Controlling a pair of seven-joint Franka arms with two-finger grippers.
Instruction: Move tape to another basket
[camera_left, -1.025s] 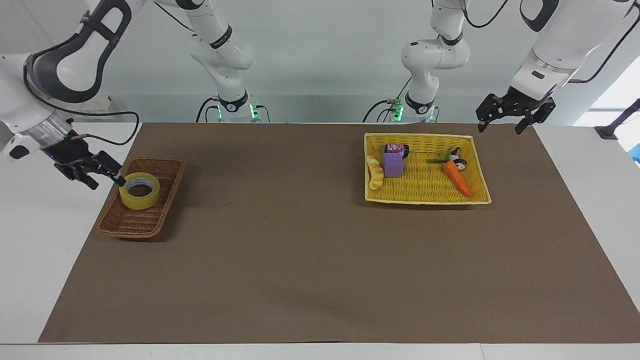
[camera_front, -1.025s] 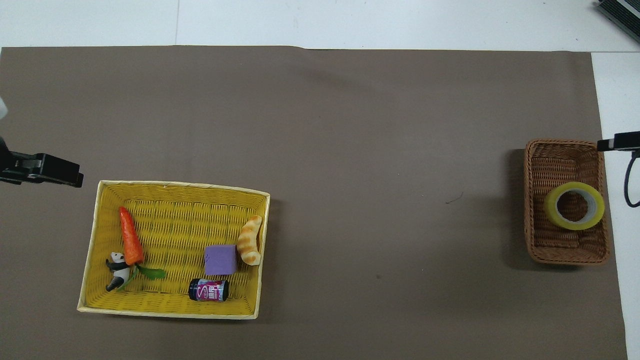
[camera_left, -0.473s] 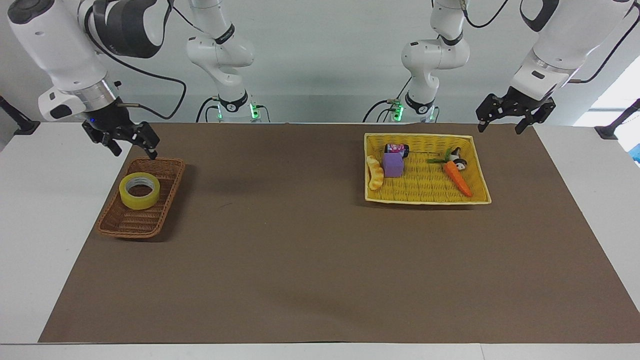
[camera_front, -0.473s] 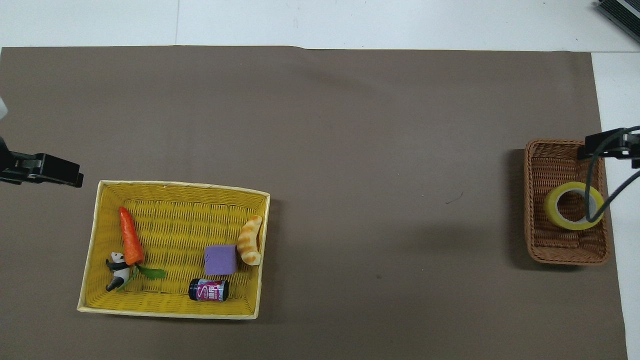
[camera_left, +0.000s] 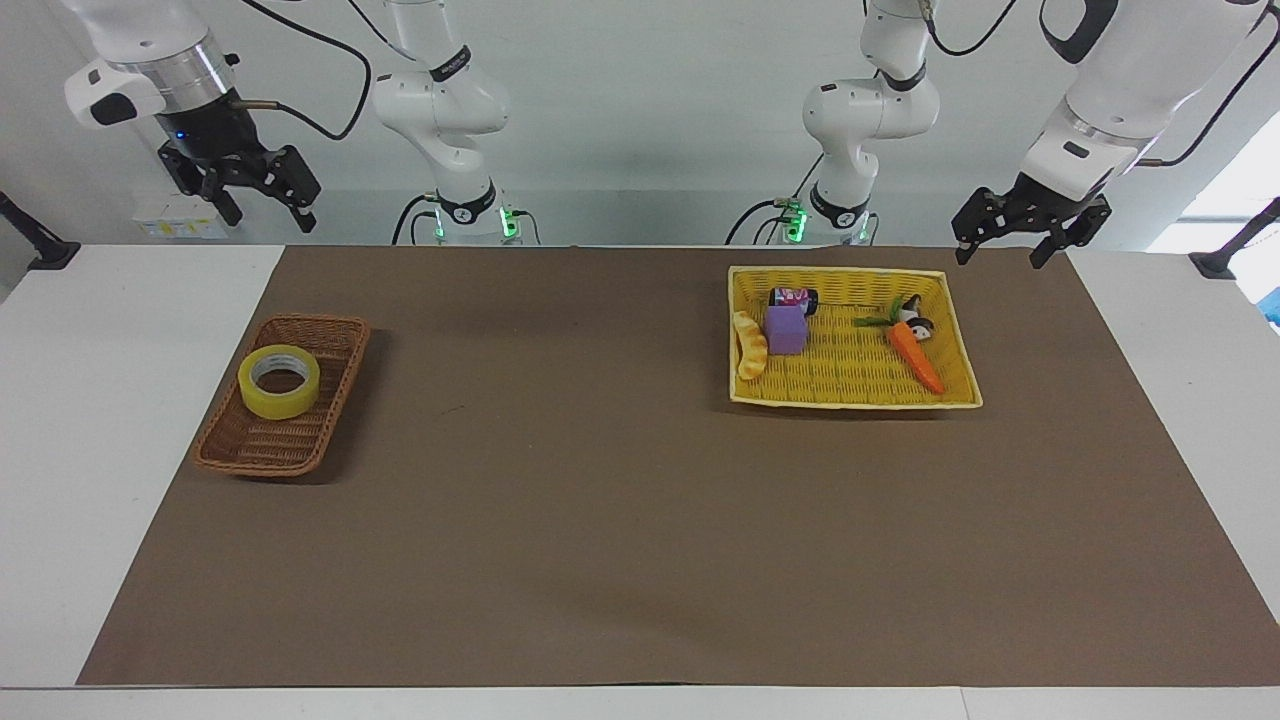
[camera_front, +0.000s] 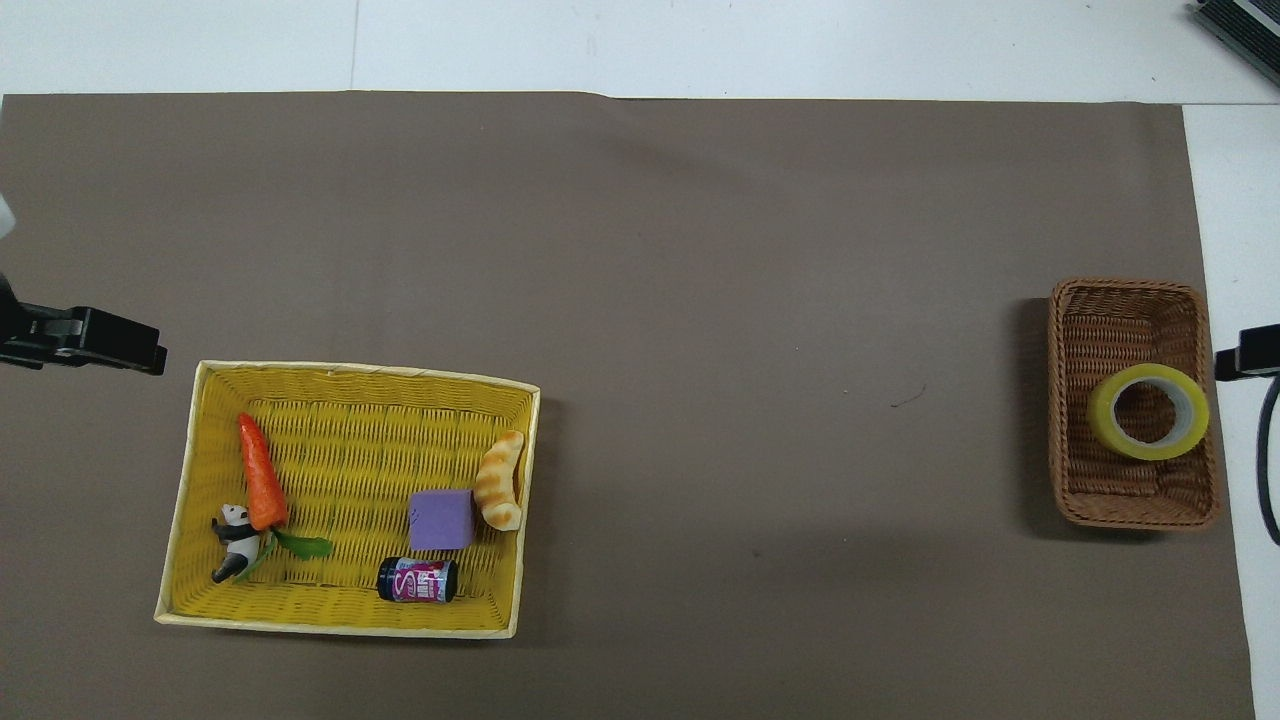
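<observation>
At the counter's right-arm end, the yellow ring-shaped tape roll lies inside the narrow brown wicker basket. Both tools, right tool and left tool, hang spread and empty; dragging the basket is the risk.

Open mat btwn baskets, tape uncovered in brown basket, yellow basket crowded, tools apparently raised clear.

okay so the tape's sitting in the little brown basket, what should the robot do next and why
Probably nothing more than parking: the tape already lies in the brown basket, untouched. The right gripper is raised clear, fingers open and empty; the left gripper waits by the yellow basket.
</observation>
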